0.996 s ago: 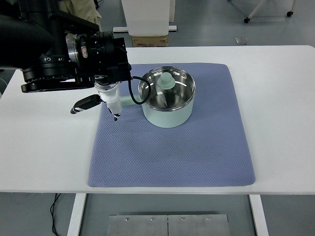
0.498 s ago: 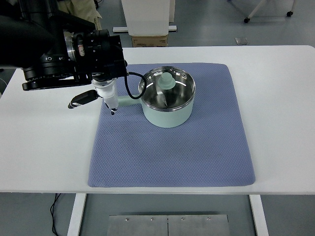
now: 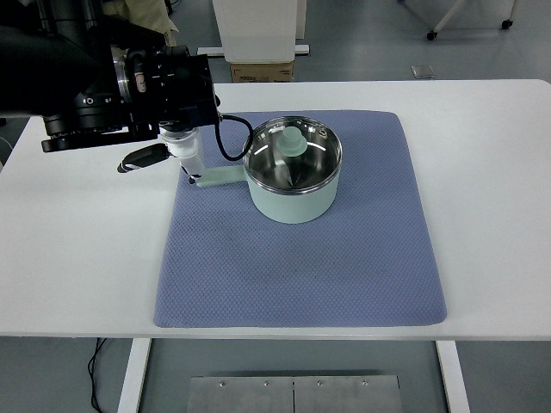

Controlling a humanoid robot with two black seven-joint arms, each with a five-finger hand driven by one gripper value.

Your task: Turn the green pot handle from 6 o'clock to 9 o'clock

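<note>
A pale green pot (image 3: 293,200) stands on the blue mat (image 3: 301,267), slightly back of its middle. A glass lid with a green knob (image 3: 291,141) lies in it. The pot's green handle (image 3: 220,177) points left, toward 9 o'clock. My left hand (image 3: 168,158) hangs at the handle's outer end, its arm coming in from the upper left. One white finger (image 3: 193,161) points down, with its tip at the handle's end. A black finger (image 3: 141,159) sticks out to the left. The fingers are spread and hold nothing. The right arm is out of view.
A black cable (image 3: 228,146) loops from the left wrist to the pot's rim. The mat lies on a white table (image 3: 77,258). Beyond the far edge stand a cardboard box (image 3: 261,70) and a white cabinet (image 3: 258,26).
The left hand has drawn back up and to the left. More of the pot handle now shows. The pot stays where it was.
</note>
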